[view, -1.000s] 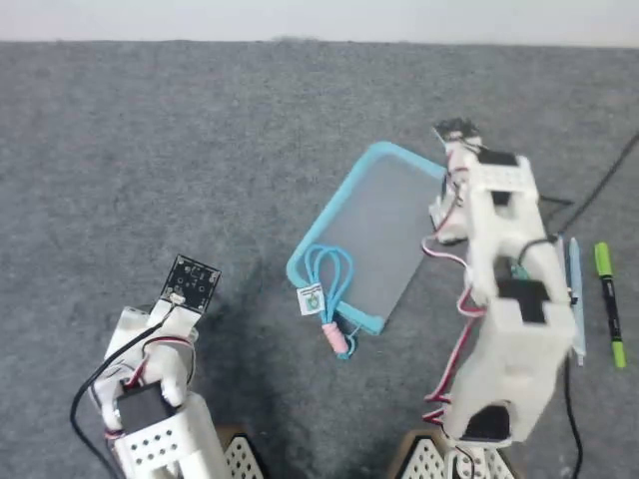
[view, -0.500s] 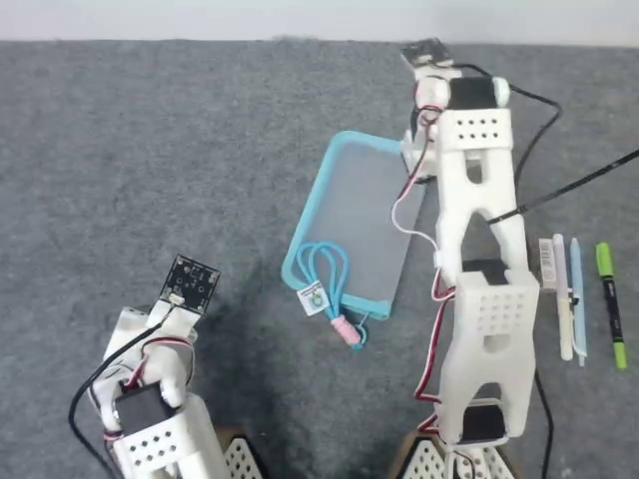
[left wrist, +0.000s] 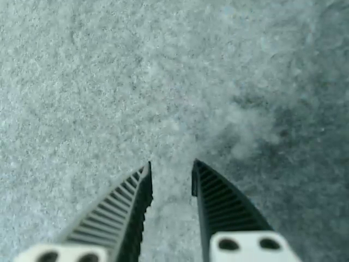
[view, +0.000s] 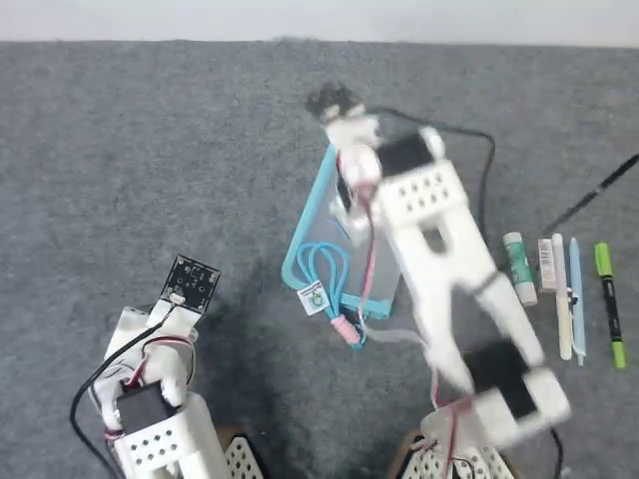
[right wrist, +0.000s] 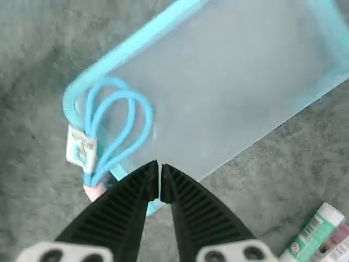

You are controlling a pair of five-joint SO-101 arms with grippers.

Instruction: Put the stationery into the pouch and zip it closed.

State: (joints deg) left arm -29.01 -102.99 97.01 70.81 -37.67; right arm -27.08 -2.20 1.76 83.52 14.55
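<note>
The grey table is the big thing here, with your right arm blurred across it. The pouch lies flat mid-table, its right side hidden under that arm. Its long axis runs away from the bases, with the blue cord loop and pink zip pull at the near end. The stationery sits in a row well off to the right. Your right gripper is above the pouch's near edge, tips pressed together on nothing. The left gripper is slightly spread.

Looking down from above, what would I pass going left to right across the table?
Left arm, pouch, glue stick, white pen, light blue pen, green marker.
</note>
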